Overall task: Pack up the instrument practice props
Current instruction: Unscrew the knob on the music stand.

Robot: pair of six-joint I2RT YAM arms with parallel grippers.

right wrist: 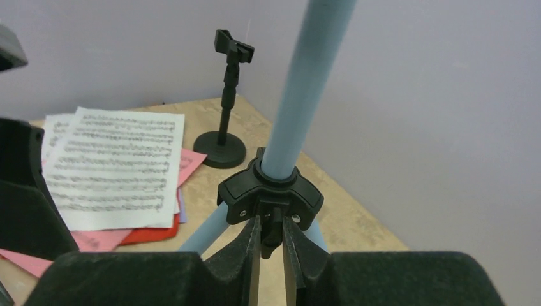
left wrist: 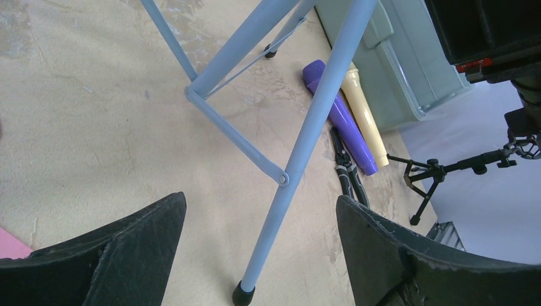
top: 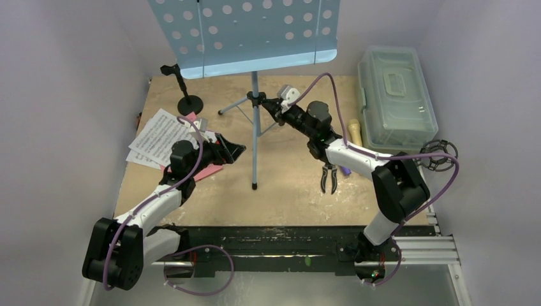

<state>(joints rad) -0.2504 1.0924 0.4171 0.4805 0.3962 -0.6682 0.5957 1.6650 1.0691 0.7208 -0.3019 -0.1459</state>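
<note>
Well, right gripper (right wrist: 271,239) narrow around black plastic collar (right wrist: 271,191) of light-blue tripod music stand (top: 254,127), grip unclear; left gripper (left wrist: 260,199) released; tugging could topple it.

Pale lilac walls (top: 57,76) closed in three sides. The worktop (top: 293,197) was a scuffed tan board, evenly lit.

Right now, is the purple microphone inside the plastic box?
No, the purple microphone lies on the table beside the cream microphone, outside the box.
</note>
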